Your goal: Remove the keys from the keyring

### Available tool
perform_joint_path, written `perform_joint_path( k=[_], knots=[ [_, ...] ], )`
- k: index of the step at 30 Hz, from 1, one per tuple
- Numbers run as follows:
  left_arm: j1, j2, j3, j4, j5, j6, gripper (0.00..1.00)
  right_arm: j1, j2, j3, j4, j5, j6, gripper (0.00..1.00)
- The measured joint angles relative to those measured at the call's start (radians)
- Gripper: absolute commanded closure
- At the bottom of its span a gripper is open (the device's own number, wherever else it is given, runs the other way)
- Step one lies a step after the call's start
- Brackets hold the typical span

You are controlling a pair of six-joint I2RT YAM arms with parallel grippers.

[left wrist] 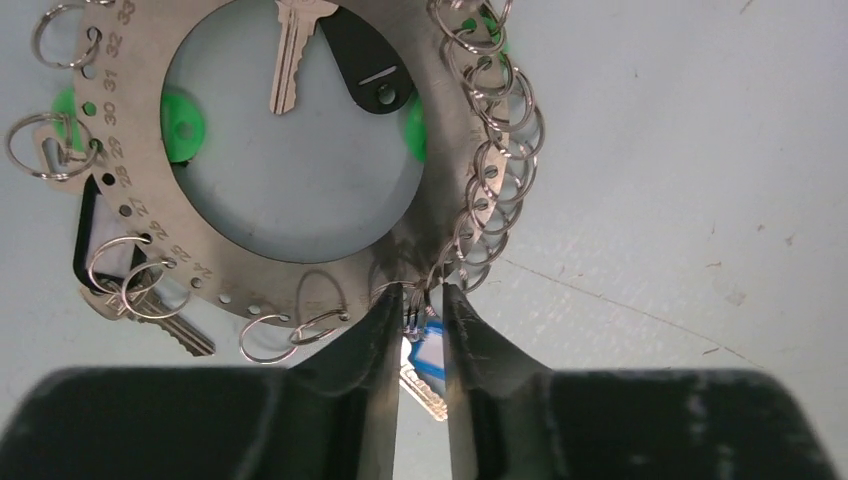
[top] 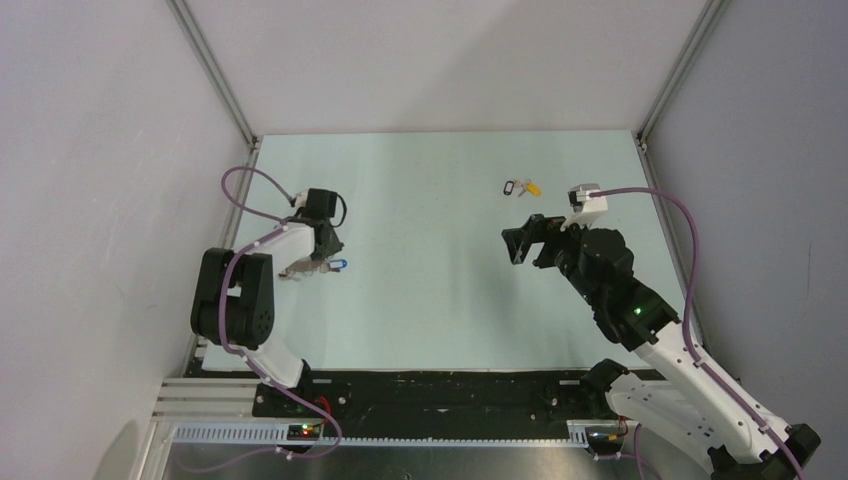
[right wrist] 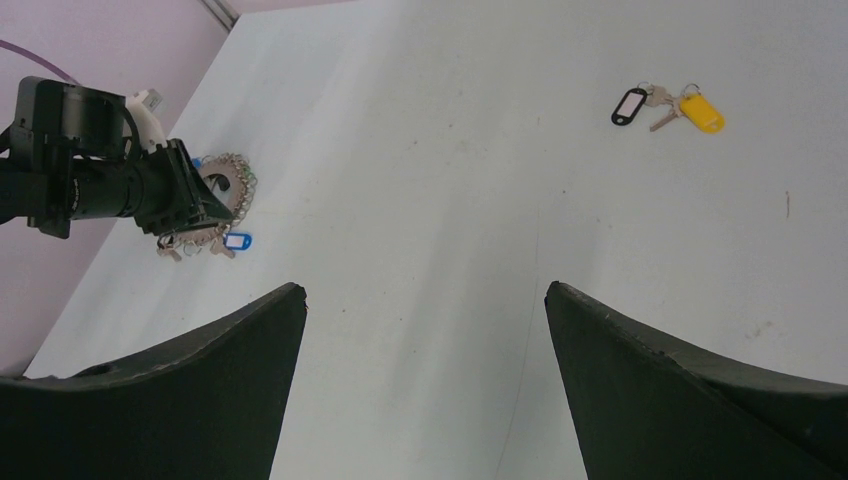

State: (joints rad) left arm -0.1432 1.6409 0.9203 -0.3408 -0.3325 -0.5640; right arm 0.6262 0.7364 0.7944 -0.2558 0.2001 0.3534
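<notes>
Nipping blue-tagged key (left wrist: 427,358), apparently, left gripper (left wrist: 422,297)

The keyring (left wrist: 300,272) is brushed, dull-silver metal. The keys (left wrist: 288,55) are shiny metal with glossy plastic tags. The bench (left wrist: 650,180) is pale, matt and lightly scuffed. The left gripper (left wrist: 422,300) looks matt black plastic.

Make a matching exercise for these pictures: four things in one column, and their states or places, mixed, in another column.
1 left gripper
2 right gripper
3 yellow-tagged key
4 keyring

a open, holding nothing
b lying apart from the keyring
c closed on the blue-tagged key
d flat, small rings along its rim

Pairs: 1-c, 2-a, 3-b, 4-d
</notes>
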Motion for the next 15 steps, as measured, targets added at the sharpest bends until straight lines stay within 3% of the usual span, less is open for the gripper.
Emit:
perform_joint_path(
  k=[1, 3, 10, 15],
  knots=[
    [0.005, 0.005, 0.007, -0.004, 0.005, 0.0, 0.93, 0.0, -0.004, 0.0, 0.0, -0.001, 0.0, 0.05],
    [0.016, 0.011, 0.017, -0.011, 0.016, 0.008, 0.99, 0.0, -0.014, -0.001, 0.0, -0.003, -0.001, 0.05],
    [0.007, 0.012, 0.024, -0.013, 0.056, 0.04, 1.0, 0.0, -0.045, -0.001, 0.0, -0.007, -0.011, 0.05],
    [-0.11, -0.06, 0.024, -0.037, 0.049, 0.05, 1.0, 0.0, -0.05, -0.001, 0.0, -0.008, -0.015, 0.06]
  ],
)
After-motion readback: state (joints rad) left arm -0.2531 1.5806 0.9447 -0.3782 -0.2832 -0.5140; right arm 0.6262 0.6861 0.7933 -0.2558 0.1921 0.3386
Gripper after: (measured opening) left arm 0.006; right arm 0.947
